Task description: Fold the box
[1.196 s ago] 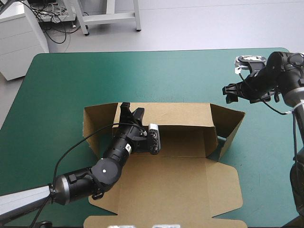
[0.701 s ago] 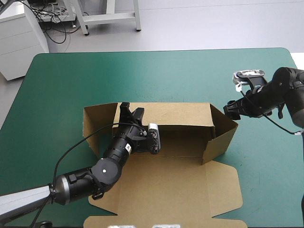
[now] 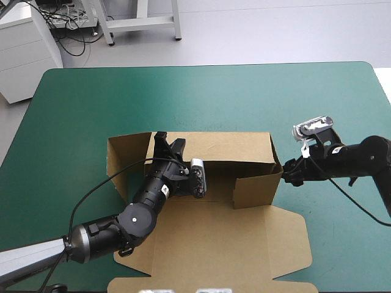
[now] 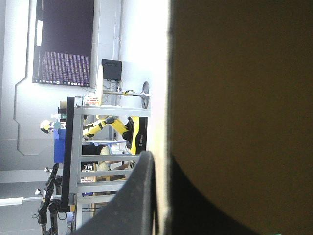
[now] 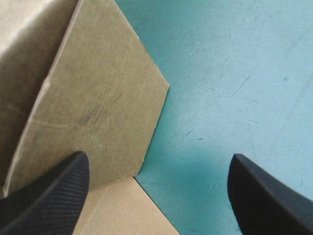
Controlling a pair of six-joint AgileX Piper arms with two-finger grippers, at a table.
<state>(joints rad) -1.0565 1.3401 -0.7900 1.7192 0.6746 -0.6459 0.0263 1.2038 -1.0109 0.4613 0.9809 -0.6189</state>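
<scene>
The brown box (image 3: 214,238) lies in the middle of the teal-green cover, its back wall (image 3: 214,148) raised. My left gripper (image 3: 169,146) is shut on that wall's top edge near its left end. In the left wrist view the board (image 4: 244,98) fills the right half, and the gripper (image 4: 164,205) has one black finger on each side of the edge. The right end flap (image 3: 256,186) is turned inward across the box. My right gripper (image 3: 287,174) is open at the box's right end. In its own view this gripper (image 5: 156,196) has the flap (image 5: 98,107) just ahead of one finger.
The left end flap (image 3: 122,162) stands angled outward. The lid panel and its side tabs (image 3: 287,238) lie flat toward the near edge. Bare teal-green cover (image 3: 91,104) stretches to the far and left edges, and more cover (image 5: 234,73) shows beside the right gripper.
My right gripper came down and leftward to the box's right end. The right end flap swung from pointing outward to folded inward. The left arm has not moved.
</scene>
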